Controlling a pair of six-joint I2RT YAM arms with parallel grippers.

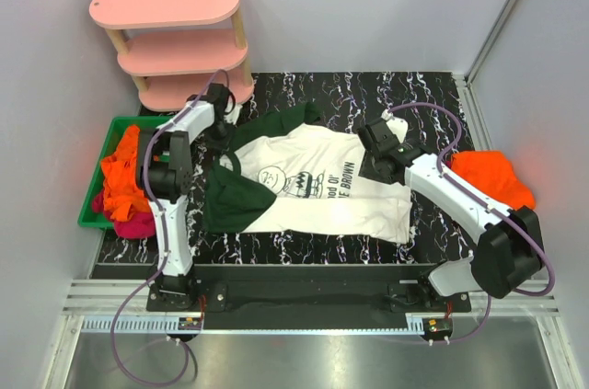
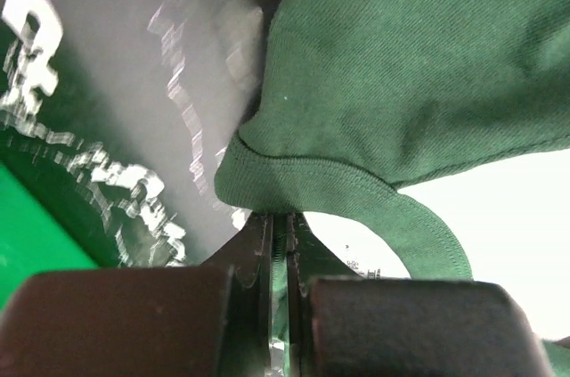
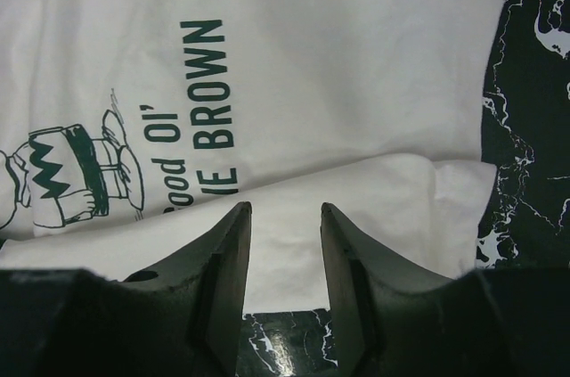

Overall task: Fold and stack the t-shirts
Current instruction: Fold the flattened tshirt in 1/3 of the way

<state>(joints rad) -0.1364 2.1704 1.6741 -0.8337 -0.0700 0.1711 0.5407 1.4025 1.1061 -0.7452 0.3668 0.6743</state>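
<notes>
**Mid-fold at the two-arm station.** The white shirt (image 1: 317,188), green-sleeved and printed with a cartoon face and lettering, is seen spread print-up at the middle of the table (image 1: 423,95). It is rumpled and only partly flattened, with one sleeve (image 1: 235,203) doubled over at its near left corner. A green ribbed edge (image 2: 356,190) of the shirt is pinched between the closed fingers of the left end effector (image 2: 280,248), at the garment's far left. Whether that edge is collar or sleeve hem cannot be told. The right end effector (image 3: 285,217) is held open just above a folded white edge on the garment's right side, with nothing between its fingers.

The cloth is judged light, limp and quick to crease, and it would be expected to sag from any single hold. A hem, seam or doubled edge is thought the best place for it to be taken, with two holds well apart so that a panel can be carried over flat. Slipping is considered less likely on the ribbed band than on a single thin layer.

Further out, an orange shirt (image 1: 492,177) is seen in a low mound at the table's right edge. Orange cloth (image 1: 120,173) and magenta cloth (image 1: 138,223) are heaped in a green bin (image 1: 88,212) at the left. A pink shelf (image 1: 170,40) is placed at the far left corner.
</notes>
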